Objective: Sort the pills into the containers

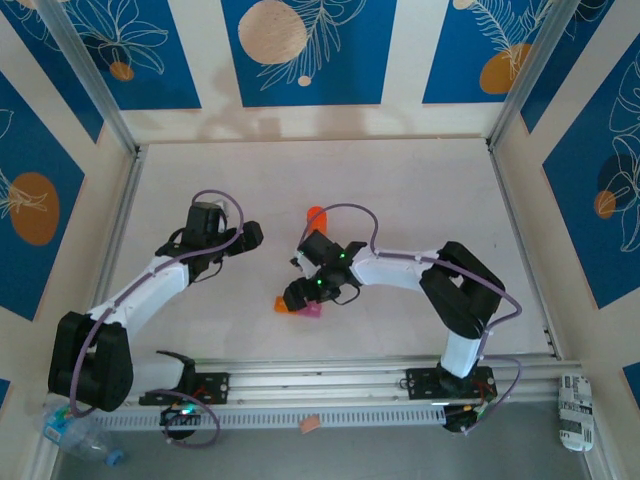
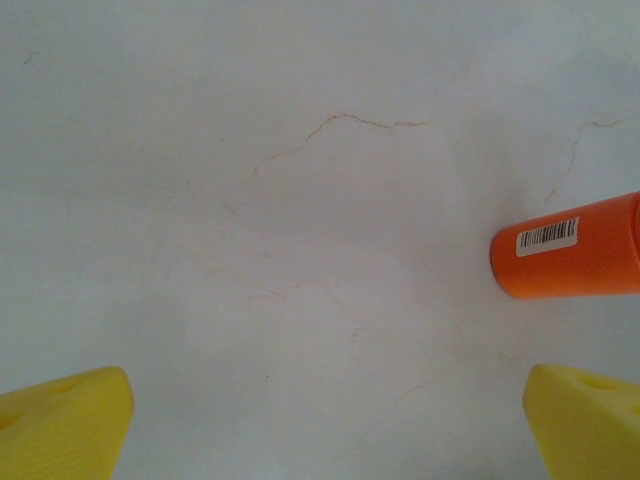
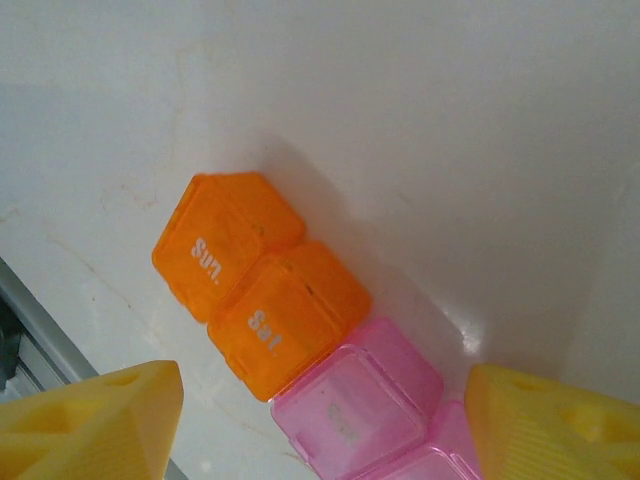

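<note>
Overhead and wrist views of a two-arm cell on a white bench [image 1: 420, 190].

**Left arm.** The left end effector [image 2: 325, 420] hangs over bare bench left of centre. Its two yellow fingers [image 2: 65, 425] sit at the bottom corners of the wrist view, spread wide with nothing between them. An orange bottle [image 2: 565, 245] with a white barcode label enters that view from the right edge, just beyond the right-hand finger and apart from it. From above, the bottle lies at mid-bench, between the two end effectors and slightly farther from the arm bases.

**Right arm.** The right end effector [image 3: 325, 415] reaches leftward and is poised directly over the strip of containers [image 3: 290, 330], which rests on the bench near the front rail, close to centre. Its yellow fingers [image 3: 550, 425] are parted, one on each side of the strip's pink end. A gap shows at the left-hand finger. Whether the right-hand finger touches the plastic cannot be told.

**Containers.** In the right wrist view the strip runs diagonally. Two orange compartments [image 3: 235, 255], lettered "Sun." and "Sat.", sit at the upper left. They join pink compartments [image 3: 355, 400] at the lower right, which continue past the frame edge. All visible lids are closed, and the contents cannot be made out.
</note>
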### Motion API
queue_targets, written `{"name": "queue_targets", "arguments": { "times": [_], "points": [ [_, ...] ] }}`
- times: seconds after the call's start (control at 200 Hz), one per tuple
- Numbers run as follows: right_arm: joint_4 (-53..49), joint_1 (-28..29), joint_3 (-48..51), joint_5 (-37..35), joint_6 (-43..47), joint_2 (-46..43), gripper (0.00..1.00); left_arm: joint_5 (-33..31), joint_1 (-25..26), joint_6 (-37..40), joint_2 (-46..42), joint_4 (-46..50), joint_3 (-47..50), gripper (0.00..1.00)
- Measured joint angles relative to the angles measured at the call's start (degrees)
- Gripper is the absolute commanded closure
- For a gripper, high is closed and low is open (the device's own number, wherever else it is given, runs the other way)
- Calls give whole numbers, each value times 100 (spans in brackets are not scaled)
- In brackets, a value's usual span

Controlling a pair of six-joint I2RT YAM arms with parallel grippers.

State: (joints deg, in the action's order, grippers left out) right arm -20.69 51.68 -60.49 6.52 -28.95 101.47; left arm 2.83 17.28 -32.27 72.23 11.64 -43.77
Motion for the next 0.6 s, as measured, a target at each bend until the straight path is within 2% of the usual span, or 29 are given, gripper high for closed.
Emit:
{"name": "queue_targets", "arguments": {
  "times": [0.22, 0.375, 0.6],
  "points": [
    [-105, 258, 116, -208, 68, -133, 26, 22, 0, 2, 44, -2, 0, 0],
    [-278, 560, 127, -782, 319, -151, 26, 66, 0, 2, 50, -4, 0, 0],
    [-444, 953, 138, -1574, 800, -103, 32, 151, 0, 0, 70, -4, 0, 0]
  ]
}}
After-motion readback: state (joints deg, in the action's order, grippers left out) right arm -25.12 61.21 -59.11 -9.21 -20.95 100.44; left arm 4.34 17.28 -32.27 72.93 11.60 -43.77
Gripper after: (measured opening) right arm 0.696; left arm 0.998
